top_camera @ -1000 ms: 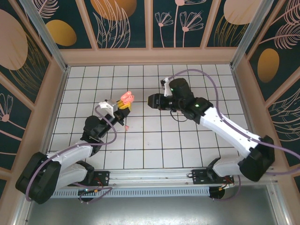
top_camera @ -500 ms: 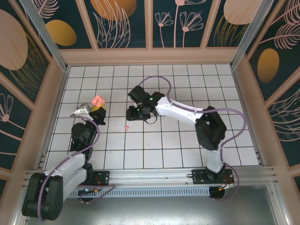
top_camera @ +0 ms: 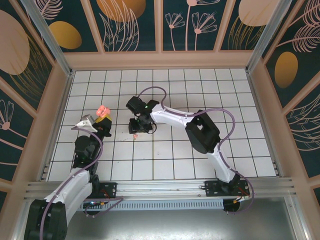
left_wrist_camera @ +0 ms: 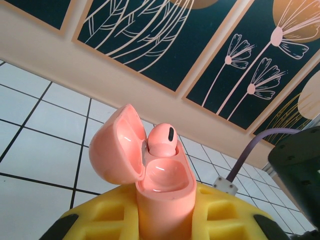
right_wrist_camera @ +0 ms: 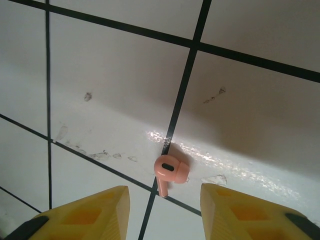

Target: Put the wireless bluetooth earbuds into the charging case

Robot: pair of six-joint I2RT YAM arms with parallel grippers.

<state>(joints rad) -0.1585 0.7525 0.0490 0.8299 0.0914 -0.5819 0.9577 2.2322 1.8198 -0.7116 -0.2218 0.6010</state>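
The pink charging case (left_wrist_camera: 165, 192) stands upright with its lid (left_wrist_camera: 114, 145) swung open to the left. My left gripper (left_wrist_camera: 165, 220) is shut on its body with yellow fingers (left_wrist_camera: 97, 220). One earbud (left_wrist_camera: 162, 139) sits in the far slot, and the near slot is bare. In the top view the case (top_camera: 104, 109) is held up at the left by the left gripper (top_camera: 103, 116). A second earbud (right_wrist_camera: 169, 172) lies loose on the white tiles, on a black grid line. My right gripper (right_wrist_camera: 165, 200) hangs just above it, open, one finger on each side, touching nothing. From above, this earbud (top_camera: 135, 136) lies just below the right gripper (top_camera: 136, 128).
The floor is white tile with a black grid (top_camera: 200, 100), boxed in by beige walls (top_camera: 160, 60) with floral panels. The right arm (top_camera: 170, 116) stretches across the middle toward the left. A purple cable (left_wrist_camera: 245, 155) and dark arm housing (left_wrist_camera: 300, 170) sit right of the case.
The right arm swung left and came down over the loose earbud, jaws narrowing slightly. The left arm drew back to the left, carrying the open case.
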